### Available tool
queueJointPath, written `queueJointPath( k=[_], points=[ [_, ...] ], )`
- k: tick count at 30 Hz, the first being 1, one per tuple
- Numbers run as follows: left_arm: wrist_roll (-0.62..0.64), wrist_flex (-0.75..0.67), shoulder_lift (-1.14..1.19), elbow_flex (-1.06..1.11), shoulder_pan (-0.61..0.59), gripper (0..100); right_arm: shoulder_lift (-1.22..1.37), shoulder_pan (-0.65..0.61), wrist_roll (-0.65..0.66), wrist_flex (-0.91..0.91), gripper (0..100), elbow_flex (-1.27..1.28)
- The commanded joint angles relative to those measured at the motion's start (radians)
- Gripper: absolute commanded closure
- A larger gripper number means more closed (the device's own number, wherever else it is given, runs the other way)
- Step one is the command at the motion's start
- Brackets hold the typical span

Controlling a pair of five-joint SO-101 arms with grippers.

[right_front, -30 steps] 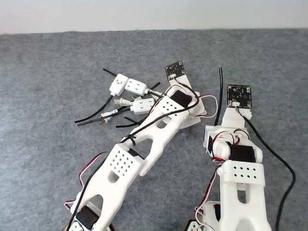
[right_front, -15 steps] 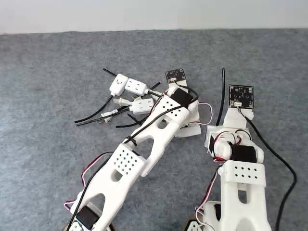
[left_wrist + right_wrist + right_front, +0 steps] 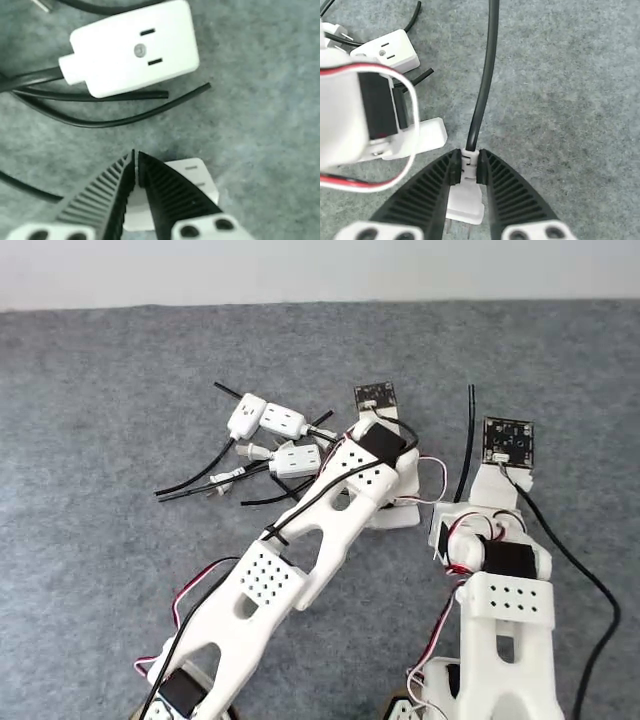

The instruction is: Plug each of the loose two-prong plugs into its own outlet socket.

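My right gripper (image 3: 466,156) is shut on a white two-prong plug (image 3: 465,200); its black cord (image 3: 487,70) runs away across the carpet, the same cord (image 3: 466,440) lying ahead of the right arm (image 3: 500,570) in the high view. My left gripper (image 3: 135,155) is shut, with a white outlet socket (image 3: 194,172) held low between its fingers; this socket (image 3: 398,515) pokes out under the left arm (image 3: 345,490). Just beyond lies another white socket (image 3: 132,47) with its slots facing up.
A tangle at the back left holds two white sockets (image 3: 283,421) (image 3: 247,415), a third socket (image 3: 297,460), two loose plugs (image 3: 255,451) (image 3: 222,480) and several black cords. Grey carpet (image 3: 100,570) covers the table. A pale wall (image 3: 300,270) runs along the far edge.
The left arm has moved back toward the near side, taking its socket along. The right arm has shifted slightly right with the plug and cord.
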Motion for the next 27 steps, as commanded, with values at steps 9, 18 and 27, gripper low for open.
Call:
queueJointPath(
  k=[9, 18, 27],
  points=[
    [-0.032, 0.029, -0.460, 0.481, 0.012, 99, -0.028, 0.004, -0.009, 0.004, 99.0, -0.077],
    [0.083, -0.311, -0.548, 0.797, 0.008, 99, -0.028, -0.001, -0.009, -0.005, 99.0, -0.071],
    [0.106, -0.448, -0.548, 0.918, 0.098, 99, -0.039, 0.117, -0.002, -0.004, 99.0, -0.078]
  ],
)
